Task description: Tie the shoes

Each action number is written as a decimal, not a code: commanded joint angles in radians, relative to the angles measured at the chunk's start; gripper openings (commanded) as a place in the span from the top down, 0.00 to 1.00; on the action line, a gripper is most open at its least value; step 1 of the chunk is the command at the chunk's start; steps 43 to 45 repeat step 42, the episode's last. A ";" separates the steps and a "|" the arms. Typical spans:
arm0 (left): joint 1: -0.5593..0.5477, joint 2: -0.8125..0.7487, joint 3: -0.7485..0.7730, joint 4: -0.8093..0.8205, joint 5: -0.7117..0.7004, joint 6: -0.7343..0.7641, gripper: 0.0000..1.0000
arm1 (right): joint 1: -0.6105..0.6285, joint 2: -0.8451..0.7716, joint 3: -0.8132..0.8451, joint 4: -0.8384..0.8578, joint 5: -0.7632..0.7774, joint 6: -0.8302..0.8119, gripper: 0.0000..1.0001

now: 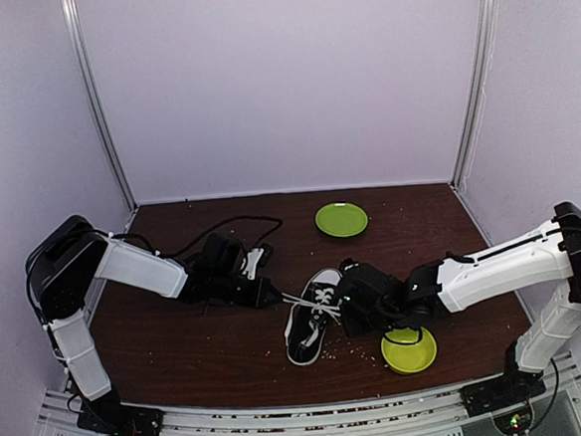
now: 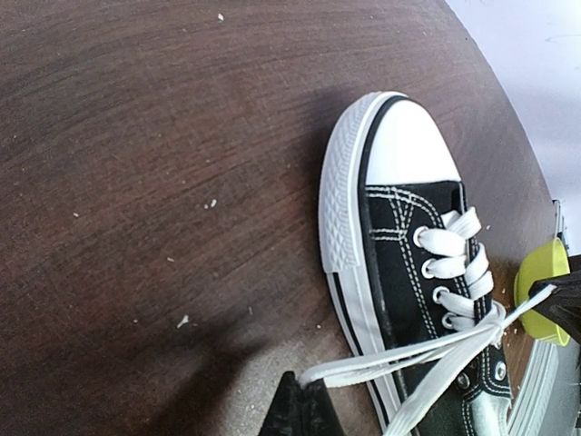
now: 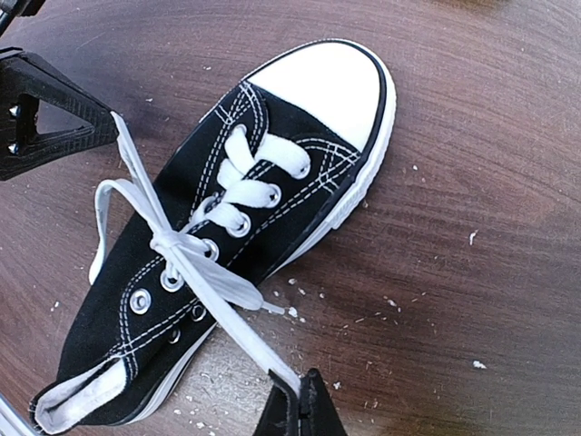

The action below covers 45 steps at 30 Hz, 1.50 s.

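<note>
Shoe: a black shoe with a white toe cap lies on its sole near the middle of the table, a little toward the near edge, between the two arms.
Laces: the white laces are tied in a bow over the tongue, with one loop stretched out to each side.
Left gripper: the left gripper is pinched tight on one loop of the bow, on the side toward the left edge.
Right gripper: the right gripper is pinched tight on the other loop of the bow, on the side toward the right edge.
Step in hand: by the look of it, drawing the bow snug.
How to do it well: pull both loops apart evenly and low, so the shoe does not slide or tip. Keep the loose ends from pulling through.
Nearby: a yellow-green bowl sits just in front of the right gripper by the near edge. Crumbs dot the table.
</note>
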 commanded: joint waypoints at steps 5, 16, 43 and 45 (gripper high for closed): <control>0.045 -0.056 -0.017 -0.011 -0.055 0.048 0.75 | -0.009 -0.099 -0.062 0.045 -0.044 -0.088 0.97; 0.110 -0.393 0.012 -0.151 -0.202 0.170 0.02 | -0.135 -0.278 0.011 0.087 -0.115 -0.235 0.06; 0.703 -0.786 -0.454 0.090 -0.811 0.380 0.02 | -1.011 -0.464 -0.481 0.737 0.115 -0.587 0.00; 0.703 -0.786 -0.454 0.090 -0.811 0.380 0.02 | -1.011 -0.464 -0.481 0.737 0.115 -0.587 0.00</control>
